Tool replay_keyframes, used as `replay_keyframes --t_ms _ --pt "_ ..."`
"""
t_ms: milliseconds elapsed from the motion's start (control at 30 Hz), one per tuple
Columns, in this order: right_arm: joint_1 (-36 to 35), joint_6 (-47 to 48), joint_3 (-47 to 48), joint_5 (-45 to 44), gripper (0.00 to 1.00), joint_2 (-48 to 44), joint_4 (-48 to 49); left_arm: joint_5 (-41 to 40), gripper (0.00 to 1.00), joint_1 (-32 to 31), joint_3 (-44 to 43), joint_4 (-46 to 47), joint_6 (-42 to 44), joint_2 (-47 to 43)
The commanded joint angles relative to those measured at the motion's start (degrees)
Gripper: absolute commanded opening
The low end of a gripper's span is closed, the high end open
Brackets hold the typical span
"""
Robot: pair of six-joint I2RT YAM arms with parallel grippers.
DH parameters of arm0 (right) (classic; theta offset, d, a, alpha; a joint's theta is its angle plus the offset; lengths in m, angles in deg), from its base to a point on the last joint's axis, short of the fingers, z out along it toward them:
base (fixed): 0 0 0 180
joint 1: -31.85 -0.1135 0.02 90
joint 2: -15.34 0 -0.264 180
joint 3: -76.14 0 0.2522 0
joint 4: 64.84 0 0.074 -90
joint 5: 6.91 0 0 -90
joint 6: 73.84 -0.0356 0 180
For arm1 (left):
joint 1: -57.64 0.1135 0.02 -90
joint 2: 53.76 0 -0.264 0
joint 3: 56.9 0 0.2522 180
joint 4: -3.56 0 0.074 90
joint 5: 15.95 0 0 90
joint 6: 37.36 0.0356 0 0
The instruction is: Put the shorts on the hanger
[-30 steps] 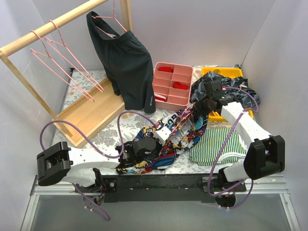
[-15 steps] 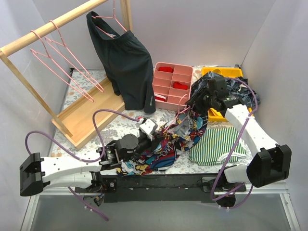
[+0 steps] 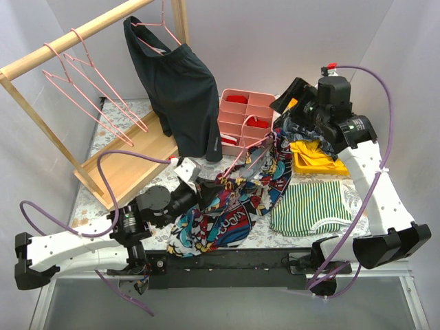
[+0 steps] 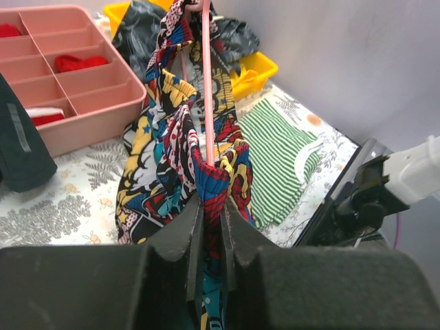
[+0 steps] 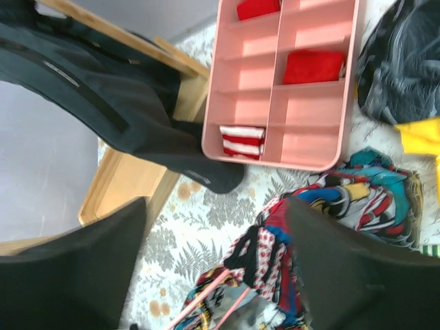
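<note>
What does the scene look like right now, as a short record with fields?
shorts: comic print, bunched, held up between the arms
hanger: pink, running along inside the bunched shorts
left gripper: shut on the shorts' edge
right gripper: fingers wide apart above shorts and hanger
nearby: pink tray, green striped garment, hanging black shorts

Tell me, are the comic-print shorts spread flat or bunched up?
Bunched up: the shorts hang in folds along the pink hanger, one edge pinched in the left pincer.

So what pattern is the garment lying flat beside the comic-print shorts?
The flat garment is green-and-white striped; the left wrist view shows it best.
</note>
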Motion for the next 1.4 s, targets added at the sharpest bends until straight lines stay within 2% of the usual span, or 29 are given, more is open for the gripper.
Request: replay_keyframes --t_ms 0,233,300,400,533,800,900,1133,1300,1367 --pt "-0.13 3.59 5.55 -4.95 0.97 -2.02 -2.01 -0.32 0.00 0.12 -10.29 -5.52 1.07 -1.91" --pt "0.04 7.01 3.73 -4.44 0.98 -1.50 0.62 -1.63 0.00 0.12 -21.99 -15.10 0.72 -2.69" --pt "0.39 9.56 1.09 -0.58 0.98 -1.50 6.14 -2.25 0.00 0.12 -25.31 -17.30 0.72 -3.31" --pt "3.20 8.53 -4.45 3.56 0.99 -1.59 11.95 -2.17 0.00 0.12 -30.15 -22.74 0.63 -3.58" --pt "6.28 6.50 -8.67 3.22 0.98 0.16 16.79 -1.81 0.00 0.12 -35.34 -26.97 1.16 -4.89" --pt "6.20 3.24 -15.34 7.61 0.98 7.64 26.98 -1.90 0.00 0.12 -37.82 -29.62 1.69 -7.09" --pt "3.48 3.86 -16.58 7.35 0.96 10.18 29.80 -2.25 0.00 0.12 -38.70 -28.31 2.12 -7.18" --pt "-11.63 3.59 -25.71 4.89 0.96 10.45 39.45 -2.86 0.00 0.12 -38.70 -25.40 2.92 -6.12" --pt "-21.90 2.28 -31.87 2.08 0.96 6.77 42.11 -6.55 0.00 0.12 -36.25 -22.14 2.04 -7.53" --pt "-23.15 0.35 -35.02 4.43 0.96 5.10 44.55 -9.18 0.00 0.12 -35.19 -21.88 1.86 -7.01"
